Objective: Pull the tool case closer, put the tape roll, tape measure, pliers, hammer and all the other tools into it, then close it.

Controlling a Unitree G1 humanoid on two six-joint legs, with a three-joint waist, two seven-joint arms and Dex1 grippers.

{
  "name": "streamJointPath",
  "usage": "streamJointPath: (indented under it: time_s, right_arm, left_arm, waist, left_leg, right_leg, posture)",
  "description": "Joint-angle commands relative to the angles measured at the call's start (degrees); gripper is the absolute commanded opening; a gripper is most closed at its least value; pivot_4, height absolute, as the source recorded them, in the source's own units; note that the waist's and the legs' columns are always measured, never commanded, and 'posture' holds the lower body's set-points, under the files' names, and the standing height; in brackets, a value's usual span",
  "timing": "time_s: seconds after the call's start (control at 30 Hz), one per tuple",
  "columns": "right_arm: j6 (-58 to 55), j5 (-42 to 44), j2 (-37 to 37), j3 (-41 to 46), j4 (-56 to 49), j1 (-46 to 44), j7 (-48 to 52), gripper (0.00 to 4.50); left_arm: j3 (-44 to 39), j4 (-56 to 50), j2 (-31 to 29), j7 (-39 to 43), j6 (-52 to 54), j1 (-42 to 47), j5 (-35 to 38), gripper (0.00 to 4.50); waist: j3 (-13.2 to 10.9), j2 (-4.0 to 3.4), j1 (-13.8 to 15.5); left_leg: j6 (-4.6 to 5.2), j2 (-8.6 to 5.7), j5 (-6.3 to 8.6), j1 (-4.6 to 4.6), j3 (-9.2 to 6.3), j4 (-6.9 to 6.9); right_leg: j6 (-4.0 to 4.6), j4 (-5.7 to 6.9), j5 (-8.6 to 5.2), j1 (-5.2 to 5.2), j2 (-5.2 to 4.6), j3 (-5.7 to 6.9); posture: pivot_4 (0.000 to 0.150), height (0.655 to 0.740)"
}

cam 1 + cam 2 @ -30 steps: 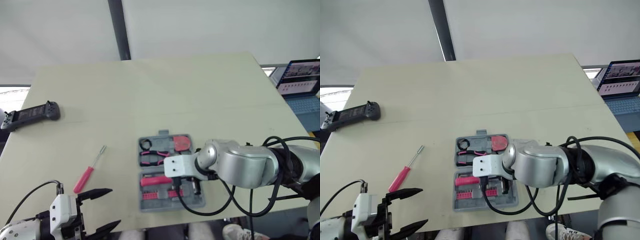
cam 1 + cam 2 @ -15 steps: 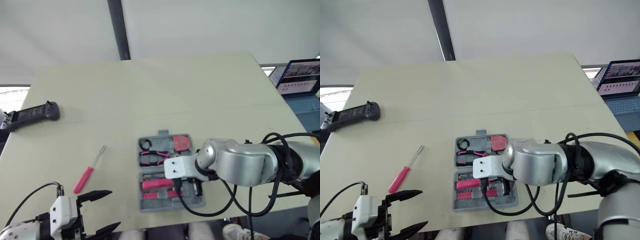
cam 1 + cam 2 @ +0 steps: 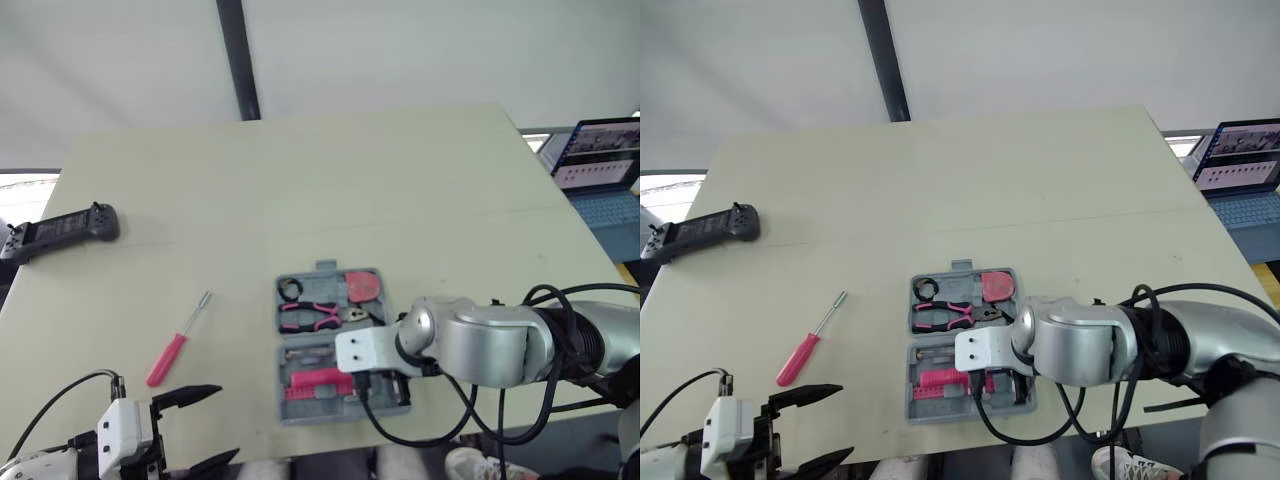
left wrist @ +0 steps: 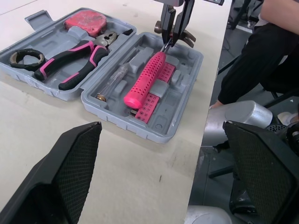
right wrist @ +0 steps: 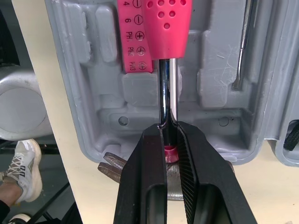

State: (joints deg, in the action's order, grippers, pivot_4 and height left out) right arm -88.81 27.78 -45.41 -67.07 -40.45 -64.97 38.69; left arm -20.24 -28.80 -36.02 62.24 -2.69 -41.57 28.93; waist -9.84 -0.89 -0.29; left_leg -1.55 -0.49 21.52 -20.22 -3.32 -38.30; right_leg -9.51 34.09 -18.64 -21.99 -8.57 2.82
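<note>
Pink-gripped hammer [image 4: 145,78] now nearer robot in grey moulded case [image 4: 154,133], chrome neck pinched in right jaws; left jaws spread.

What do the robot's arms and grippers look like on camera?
Right arm: bulky silver cylinders, looping black cables, white wrist bracket. Left arm: white wrist block. Left gripper and right gripper: two black tapered fingers each, textured inner pads.

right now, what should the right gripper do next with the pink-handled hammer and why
Probably ease the pink-handled hammer a little further into the grey plastic tool case and lower it flat before letting go. The right gripper is shut on its metal neck, the handle slants with its end resting in the tray, and the steel head lies past the case rim.
</note>
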Motion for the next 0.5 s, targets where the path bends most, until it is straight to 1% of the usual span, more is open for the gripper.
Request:
streamJointPath:
  time_s: [0.03, 0.37, 0.5]
  right_arm:
    - [-0.58, 0.18, -0.01, 1.3, -2.67, -0.98, -0.41, 0.03]
    - [-1.26, 0.05, 0.53, 2.79, -3.37, -0.78, -1.67, 0.03]
    - [2.05, -2.68, 5.24, 0.05, 4.38, -0.79, -2.58, 0.03]
  left_arm:
    - [-0.67, -0.59, 0.5, 0.22, -1.1, -1.55, 0.07, 4.5]
    - [-1.1, -1.13, 0.56, -0.23, -1.31, -2.08, 0.56, 4.5]
    - [-1.78, -1.2, 0.26, -0.51, -1.01, -1.81, 0.73, 4.5]
  waist:
    - [0.0, 0.0, 0.0]
    - [0.0, 0.0, 0.0]
    - [0.07, 0.06, -0.17]
  left_leg:
    - [0.0, 0.0, 0.0, 0.0, 0.0, 0.0]
    - [0.0, 0.01, 0.0, 0.0, 0.0, 0.0]
    - [-0.01, 0.03, 0.0, 0.01, 0.02, 0.02]
  right_leg:
    - [0.0, 0.0, 0.0, 0.0, 0.0, 0.0]
    - [0.01, 0.0, 0.0, 0.0, 0.0, 0.01]
    - [0.02, 0.01, 0.0, -0.02, 0.02, 0.05]
  posture:
    - [0.15, 0.74]
    - [0.15, 0.74]
    - [0.15, 0.74]
